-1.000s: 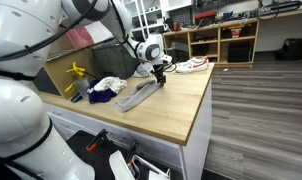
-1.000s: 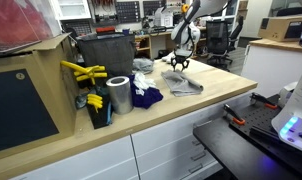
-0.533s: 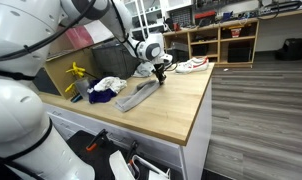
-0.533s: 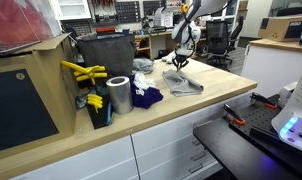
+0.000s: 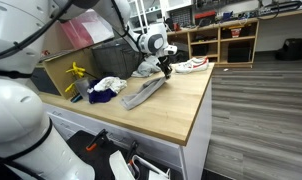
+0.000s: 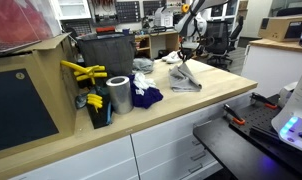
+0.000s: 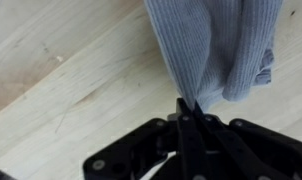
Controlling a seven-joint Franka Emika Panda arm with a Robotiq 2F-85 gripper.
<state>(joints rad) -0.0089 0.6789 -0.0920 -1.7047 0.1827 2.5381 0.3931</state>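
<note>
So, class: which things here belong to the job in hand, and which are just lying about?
In hand: gripper, shut on the grey cloth, one end raised off the wooden worktop.
Lying about: blue cloth, white cloth, silver cylinder, yellow tools, dark bin.

the gripper [image 6: 187,57] pinched one end of a grey cloth [image 6: 186,79] just above the wooden counter [image 6: 181,115], with the cloth's other end lying on the top. a dark blue cloth [image 6: 145,97] lay near it, beside a metal can [image 6: 118,95] and a dark bin [image 6: 103,55].
</note>
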